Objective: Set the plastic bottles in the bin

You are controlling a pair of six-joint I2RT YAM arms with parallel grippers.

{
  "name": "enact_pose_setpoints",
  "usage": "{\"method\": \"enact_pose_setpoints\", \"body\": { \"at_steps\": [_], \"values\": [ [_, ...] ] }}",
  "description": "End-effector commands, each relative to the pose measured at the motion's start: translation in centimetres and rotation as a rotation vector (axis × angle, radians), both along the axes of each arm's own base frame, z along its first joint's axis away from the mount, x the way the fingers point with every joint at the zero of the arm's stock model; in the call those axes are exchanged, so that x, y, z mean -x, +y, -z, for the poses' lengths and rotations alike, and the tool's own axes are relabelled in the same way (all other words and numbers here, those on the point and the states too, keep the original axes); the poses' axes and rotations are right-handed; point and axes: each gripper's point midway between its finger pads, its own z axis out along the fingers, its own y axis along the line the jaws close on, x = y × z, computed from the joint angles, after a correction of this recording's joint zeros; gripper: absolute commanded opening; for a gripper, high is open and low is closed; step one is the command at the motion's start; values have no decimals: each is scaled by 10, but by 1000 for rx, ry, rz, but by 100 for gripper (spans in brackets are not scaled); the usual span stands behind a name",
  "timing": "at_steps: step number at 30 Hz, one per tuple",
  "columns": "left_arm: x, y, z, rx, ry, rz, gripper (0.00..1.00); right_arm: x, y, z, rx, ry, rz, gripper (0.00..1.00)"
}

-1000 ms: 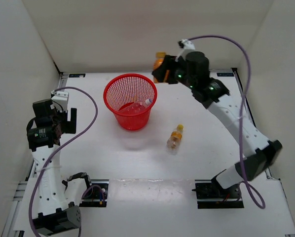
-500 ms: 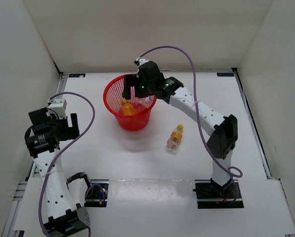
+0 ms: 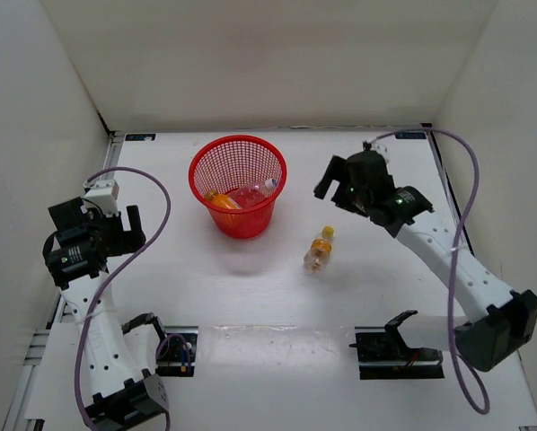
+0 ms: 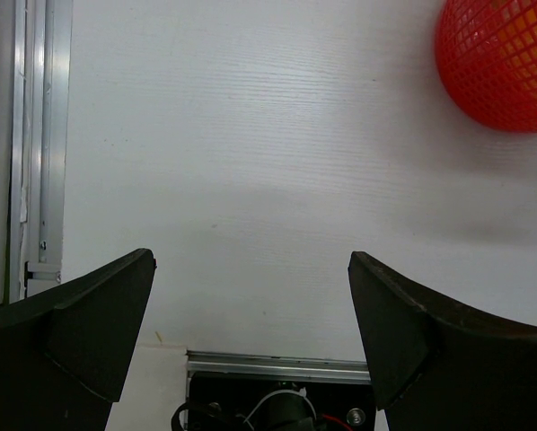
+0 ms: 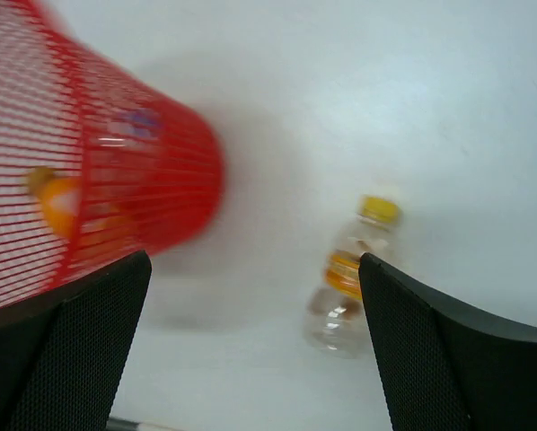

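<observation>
The red mesh bin (image 3: 242, 221) stands at the back middle of the table. Inside it lie an orange-filled bottle (image 3: 220, 199) and a clear bottle with a pale cap (image 3: 254, 192). A clear bottle with an orange-yellow cap (image 3: 319, 251) lies on the table, right of and nearer than the bin. My right gripper (image 3: 332, 180) hangs open and empty, to the right of the bin and behind that bottle. The blurred right wrist view shows the bottle (image 5: 349, 274) by the right finger and the bin (image 5: 116, 180) at left. My left gripper (image 3: 132, 226) stands open and empty at far left.
White walls close in the table on three sides. Black base mounts (image 3: 171, 352) (image 3: 400, 348) sit at the near edge. An aluminium rail (image 4: 35, 135) runs along the left side. The left wrist view catches the bin's base (image 4: 502, 72) at top right.
My right gripper carried the orange-filled bottle over the bin, opened and dropped it in, then swung back to the right. The left arm barely shifted.
</observation>
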Motion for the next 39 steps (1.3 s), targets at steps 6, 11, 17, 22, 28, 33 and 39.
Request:
{"method": "enact_pose_setpoints", "body": {
  "at_steps": [6,11,17,22,28,33,39],
  "values": [
    [-3,-5,-7,14,-48,19,100,37,-4,157,87,532,-49,100],
    [1,-5,-7,2,-43,18,100,44,4,189,58,575,-94,100],
    [3,-6,-7,2,-43,18,100,50,9,209,49,652,-89,63],
    [4,-2,-7,-17,-37,10,100,43,6,195,62,581,-76,20],
    [4,-2,-6,-21,-46,10,100,0,-1,87,86,267,-39,17],
    [2,-2,-8,-18,-54,4,100,-47,24,-82,45,-243,-65,11],
    [1,-6,-12,-1,-69,13,100,-82,130,-178,-73,-486,-354,11]
  ]
}}
